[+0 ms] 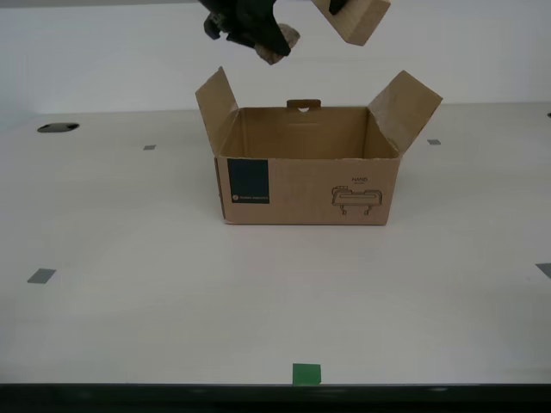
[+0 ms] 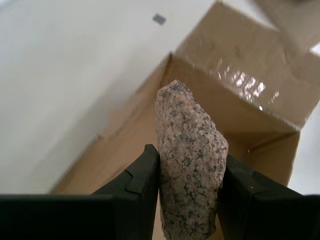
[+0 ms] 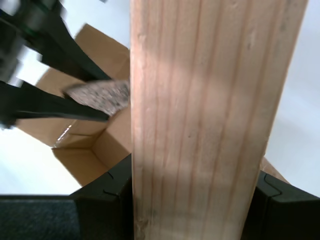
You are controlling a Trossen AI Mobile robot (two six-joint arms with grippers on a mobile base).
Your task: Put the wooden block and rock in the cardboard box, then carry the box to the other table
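White table (image 1: 129, 284) holds the cardboard box (image 1: 306, 185); my second hand (image 2: 189, 172) grips the rock (image 2: 189, 165), my first hand (image 3: 192, 192) grips the wooden block (image 3: 205, 110), and they might bump above it.

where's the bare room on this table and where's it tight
Broad bare tabletop between the cardboard box and the green tape square, plus both sides of the box. Its inside looks empty. Crowded above the box: the rock and wooden block hang there, close together.
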